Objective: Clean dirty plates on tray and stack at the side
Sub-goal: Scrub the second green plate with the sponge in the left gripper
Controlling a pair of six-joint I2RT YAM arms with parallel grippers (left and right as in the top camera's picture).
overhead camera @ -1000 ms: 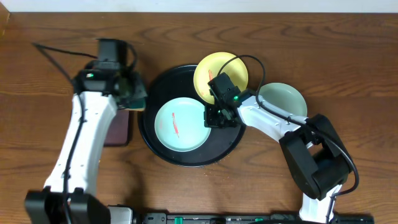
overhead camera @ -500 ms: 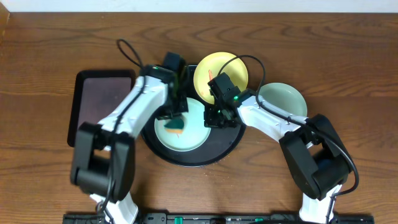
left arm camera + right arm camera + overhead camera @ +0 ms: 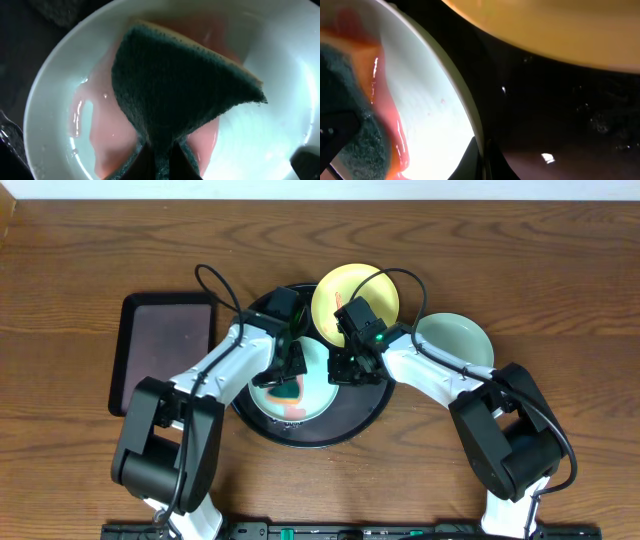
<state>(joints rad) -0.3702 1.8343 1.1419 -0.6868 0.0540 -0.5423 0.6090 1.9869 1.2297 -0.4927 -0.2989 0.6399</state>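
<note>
Pressing a dark green sponge onto the turquoise plate, the left tool is clamped narrow on the sponge's bunched end. A wet pink smear spreads over the plate under and around the sponge. This plate lies inside the black tray. The right tool pinches the plate's right rim, 1 finger on either side. A yellow plate overlaps the tray's upper right rim. The other turquoise plate sits on the bench, just right of the tray. A brown rectangular tray lies at the left.
</note>
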